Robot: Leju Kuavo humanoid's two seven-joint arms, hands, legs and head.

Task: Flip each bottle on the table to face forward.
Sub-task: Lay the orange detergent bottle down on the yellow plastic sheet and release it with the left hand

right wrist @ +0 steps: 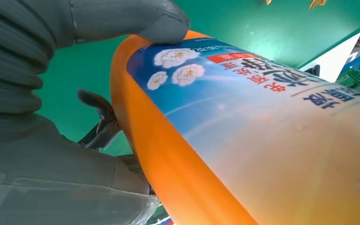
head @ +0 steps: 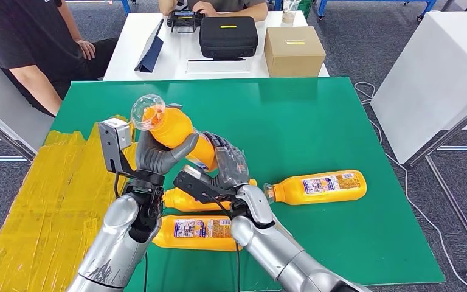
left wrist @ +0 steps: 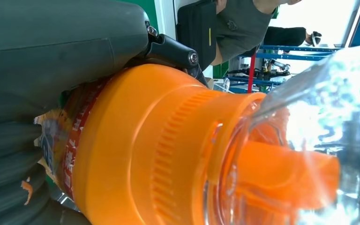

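Your two hands share one raised bottle [head: 179, 134].
Left hand [head: 155, 155] wraps its neck end; right hand [head: 231, 167] fingers close around its base.

Bright, even indoor light; head view sharp, wrist views crowded and soft.
Green surface [head: 316, 134] evenly lit, only faint soft shadows under the lying bottles. Left wrist view: strong white glare through the clear cap [left wrist: 323, 117], background behind it blown out, near orange plastic slightly blurred. Right wrist view: held bottle's label [right wrist: 262, 108] washes out and loses focus toward the near end.
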